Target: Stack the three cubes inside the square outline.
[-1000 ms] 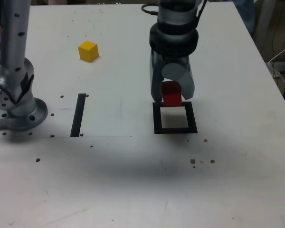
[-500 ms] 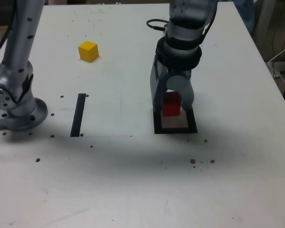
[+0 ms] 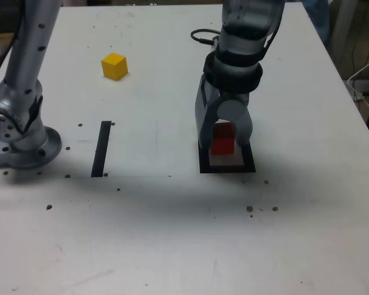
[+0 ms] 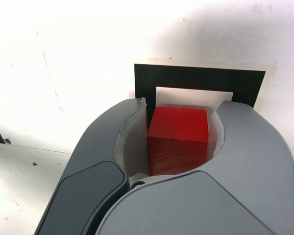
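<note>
The pincer [image 3: 223,139], clamped on the red cube [image 3: 222,137] over the square outline [image 3: 227,167], holds it over the frame's white centre, so a release here could leave it seated in the white centre rather than straddling the black border.

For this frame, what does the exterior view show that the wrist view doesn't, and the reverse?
Only the exterior view shows the yellow cube far off toward its left, the straight black strip, and the arm's base on the white table. No green cube appears in either view.

Only the wrist view shows up close how the grey jaws press both sides of the red cube.

Both show the gripper shut on the red cube over the square outline, its white centre partly covered.
</note>
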